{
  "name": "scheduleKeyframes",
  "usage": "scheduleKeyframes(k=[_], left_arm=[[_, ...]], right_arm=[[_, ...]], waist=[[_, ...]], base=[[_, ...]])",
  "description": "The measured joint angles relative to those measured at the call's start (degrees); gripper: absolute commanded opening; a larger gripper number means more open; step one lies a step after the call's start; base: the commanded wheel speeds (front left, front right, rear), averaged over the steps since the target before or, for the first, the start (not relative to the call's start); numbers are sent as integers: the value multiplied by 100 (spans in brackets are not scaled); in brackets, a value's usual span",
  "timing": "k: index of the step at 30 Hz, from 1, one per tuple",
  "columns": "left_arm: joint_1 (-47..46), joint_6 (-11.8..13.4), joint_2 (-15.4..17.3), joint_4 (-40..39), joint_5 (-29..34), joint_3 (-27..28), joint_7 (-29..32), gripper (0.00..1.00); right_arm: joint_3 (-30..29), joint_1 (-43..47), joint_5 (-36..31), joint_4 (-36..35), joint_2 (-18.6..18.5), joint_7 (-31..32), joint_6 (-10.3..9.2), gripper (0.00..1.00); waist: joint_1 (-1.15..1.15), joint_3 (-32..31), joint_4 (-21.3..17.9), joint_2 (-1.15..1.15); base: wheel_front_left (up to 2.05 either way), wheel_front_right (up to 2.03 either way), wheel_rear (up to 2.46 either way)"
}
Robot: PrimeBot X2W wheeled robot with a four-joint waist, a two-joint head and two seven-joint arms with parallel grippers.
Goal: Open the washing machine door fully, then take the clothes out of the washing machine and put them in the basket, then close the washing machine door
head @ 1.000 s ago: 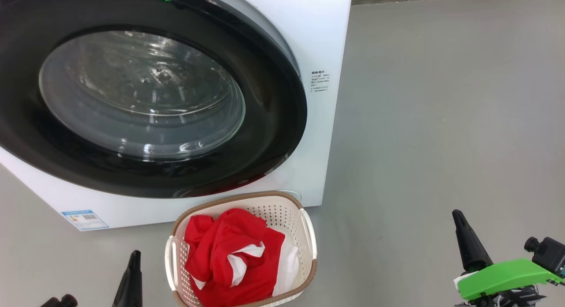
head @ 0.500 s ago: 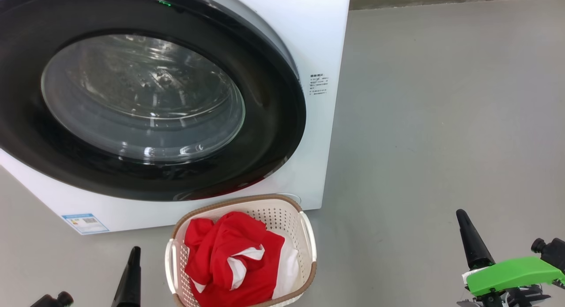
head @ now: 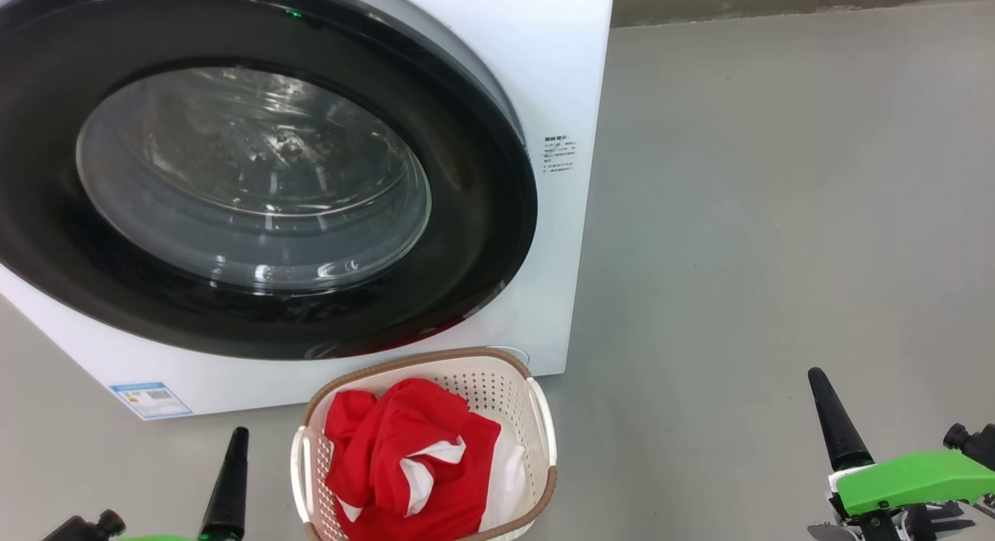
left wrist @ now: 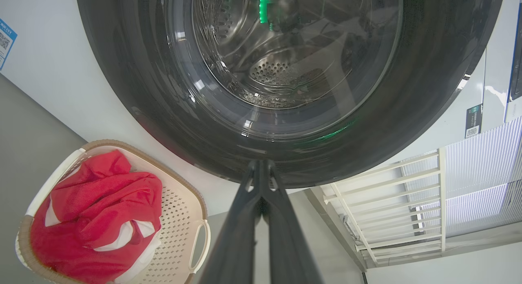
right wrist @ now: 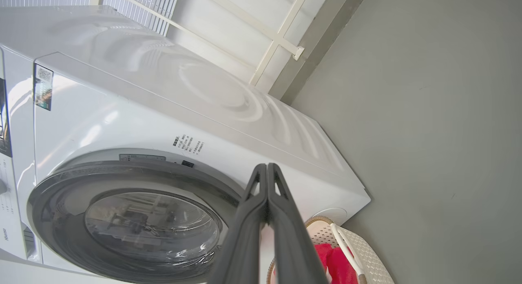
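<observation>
The washing machine door (head: 482,214) with its black rim and glass bowl lies flat against the white washing machine (head: 579,75), appearing shut; the door (left wrist: 163,112) and steel drum behind the glass show in the left wrist view. Red clothes (head: 412,463) with white stripes lie in the cream basket (head: 497,382) on the floor just before the machine. My left gripper (head: 237,436) is shut and empty, low at the left of the basket. My right gripper (head: 816,378) is shut and empty, far right over bare floor; its fingers (right wrist: 267,169) are pressed together.
Grey floor (head: 777,214) spreads to the right of the machine. A blue sticker (head: 150,397) marks the machine's lower front. A white railing (left wrist: 387,202) and a wall stand behind the machine.
The whole head view has slid slightly, so the camera moved. Both grippers have risen very slightly in the picture. Door, basket and clothes are unchanged.
</observation>
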Motion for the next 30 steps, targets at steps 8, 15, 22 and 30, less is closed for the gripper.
scheduleKeyframes(k=[8, 15, 22, 30], left_arm=[[-1, 0, 2, 13, -456, 0, 152, 0], [-20, 0, 4, 41, -881, 1, 249, 0], [-116, 0, 7, 56, -1313, 3, 354, 0], [-117, 0, 10, 68, -1791, 7, 500, 0]], right_arm=[[-36, -45, 423, -8, 34, 125, 0, 0], [-91, -66, 769, -11, 49, 238, 0, 0], [-191, -122, 1122, -32, 63, 352, 0, 0], [-225, -123, 1518, -36, 80, 481, 0, 0]], waist=[[0, -41, -7, 0], [0, -77, -13, 0], [0, -112, -19, 0], [0, -153, -27, 0]], base=[[0, 0, 0], [0, 0, 0], [0, 0, 0], [0, 0, 0]])
